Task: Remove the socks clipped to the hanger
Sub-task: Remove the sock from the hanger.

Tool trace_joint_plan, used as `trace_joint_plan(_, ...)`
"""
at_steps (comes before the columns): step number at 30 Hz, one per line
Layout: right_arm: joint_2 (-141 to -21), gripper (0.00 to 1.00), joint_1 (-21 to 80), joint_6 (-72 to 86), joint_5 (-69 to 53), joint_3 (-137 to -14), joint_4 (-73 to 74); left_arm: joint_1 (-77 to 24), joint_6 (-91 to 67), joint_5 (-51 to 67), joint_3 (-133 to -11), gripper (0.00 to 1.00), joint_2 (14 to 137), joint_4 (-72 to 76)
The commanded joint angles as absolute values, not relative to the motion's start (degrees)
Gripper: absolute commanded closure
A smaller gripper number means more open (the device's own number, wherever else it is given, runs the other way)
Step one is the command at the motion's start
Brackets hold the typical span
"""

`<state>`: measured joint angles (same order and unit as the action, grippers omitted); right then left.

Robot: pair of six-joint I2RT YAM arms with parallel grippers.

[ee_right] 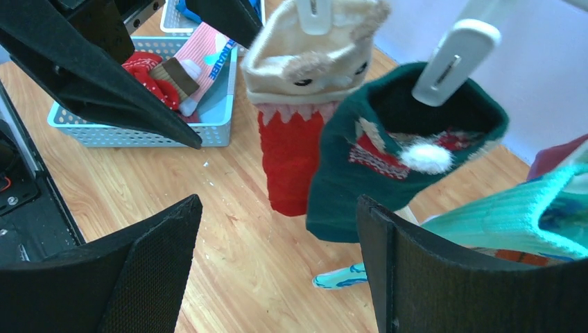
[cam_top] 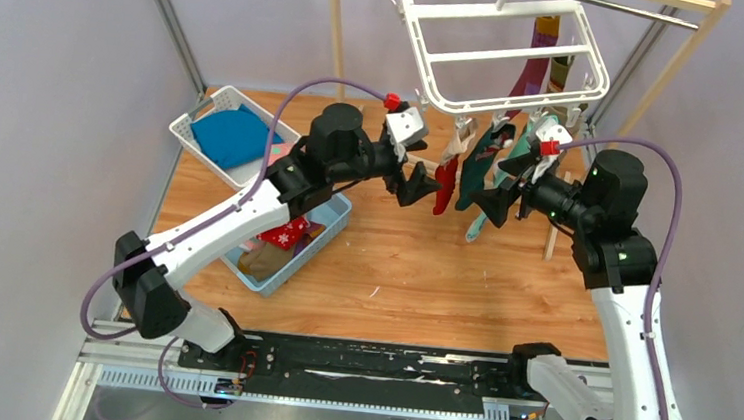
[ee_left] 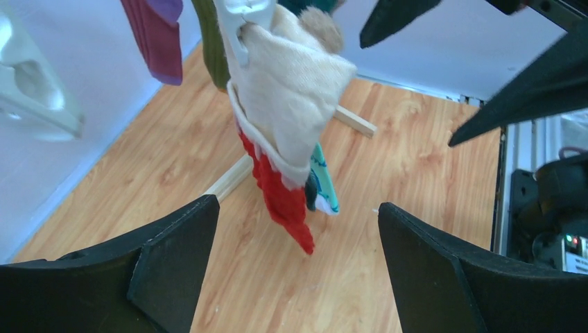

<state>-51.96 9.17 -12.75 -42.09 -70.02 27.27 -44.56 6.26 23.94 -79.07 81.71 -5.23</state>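
My left fingers and right fingers gape empty before the red-and-cream sock; next, pinch and tug it unclipped.

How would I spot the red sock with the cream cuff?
Look under the white hanger above the table. At the left end of its near row hangs the red sock; only it has a cream cuff with a little face.

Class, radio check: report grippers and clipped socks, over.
Left gripper, right gripper open, empty. Red-and-cream sock clipped on hanger between them. Green sock close beside it.
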Motion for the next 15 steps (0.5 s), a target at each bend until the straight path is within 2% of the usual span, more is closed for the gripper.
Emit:
trace_joint_plan(1, -51.3, 0.18, 6.2, -10.6, -45.2, -69.2, 26.2, -46.5, 1.8, 15.9, -81.9, 0.09, 84.6, -0.3)
trace_joint_plan(4, -51.3, 0.18, 4.3, -9.0, -46.8, -68.4, 24.8, -47.3, 2.1, 13.7, -83.3, 0.08, 86.0, 1.3)
trace_joint_plan(8, -51.7, 0.19, 2.4, -7.2, -48.6, -68.2, 24.0, -47.2, 1.8, 14.6, -85.0, 0.2, 87.9, 1.6)
trace_joint_plan(15, -51.7, 0.2, 2.4, -6.8, -52.6, -68.6, 24.4, -47.2, 2.2, 19.0, -85.3, 0.6, 88.7, 1.6)
